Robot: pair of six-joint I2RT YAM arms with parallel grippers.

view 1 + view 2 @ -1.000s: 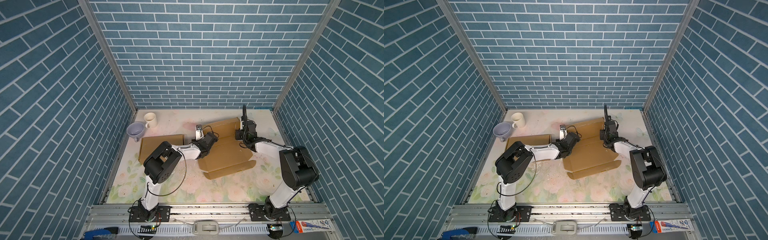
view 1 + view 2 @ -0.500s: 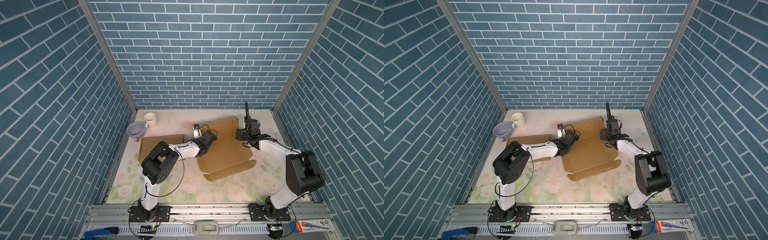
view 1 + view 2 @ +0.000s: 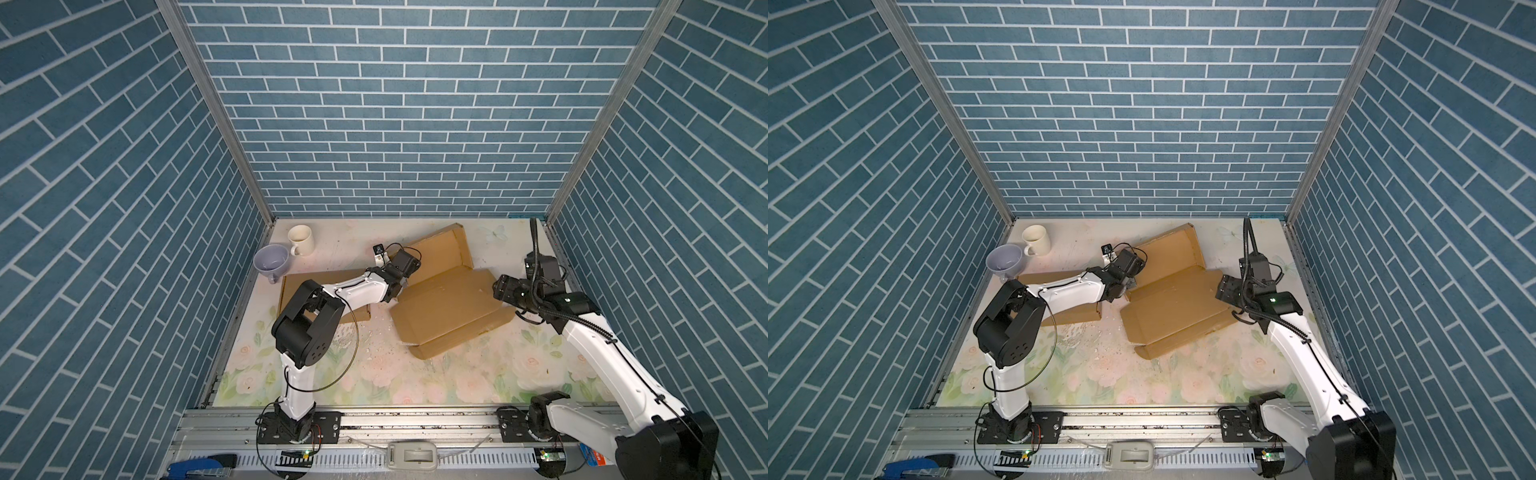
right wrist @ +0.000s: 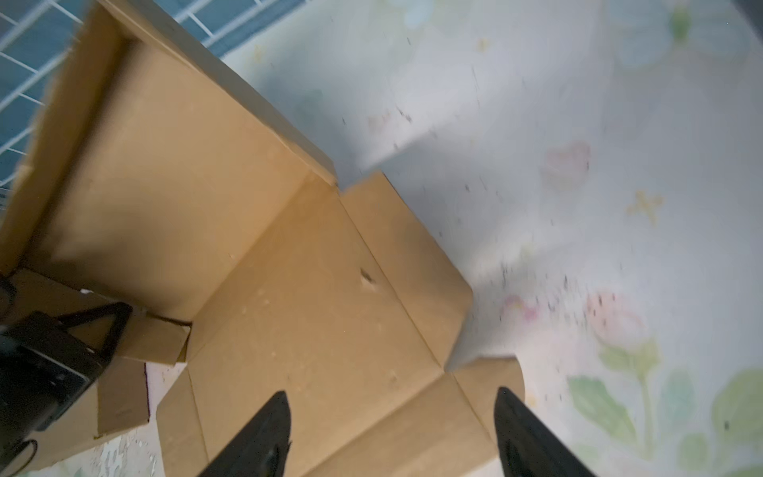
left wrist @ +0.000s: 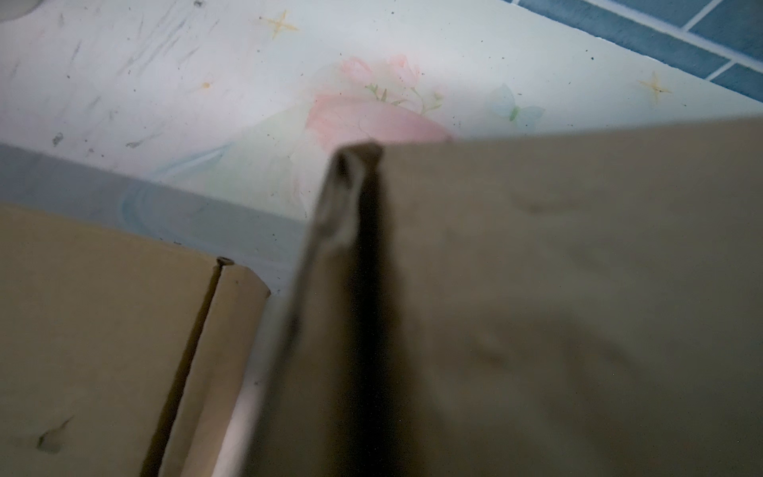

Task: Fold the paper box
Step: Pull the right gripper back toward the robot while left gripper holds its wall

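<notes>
Both top views showed me the paper box (image 3: 444,309) lying opened out in the middle of the table (image 3: 374,374), with its back part tipped up. My left gripper (image 3: 409,269) was shut tight on a flap at the box's left edge. My right gripper (image 4: 388,402) was wide open over the box's right corner, holding nothing. Another flat cardboard (image 3: 299,284) lay under my left arm. A mug (image 3: 300,240) and a purple cup (image 3: 271,259) stood in the far left corner.

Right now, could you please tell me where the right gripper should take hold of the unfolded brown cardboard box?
Grip the narrow side flap of the brown cardboard box nearest the open right gripper, approaching from the box's right. Its free edge casts a shadow on the floral table, so it seems lifted, leaving room for a finger underneath.
</notes>
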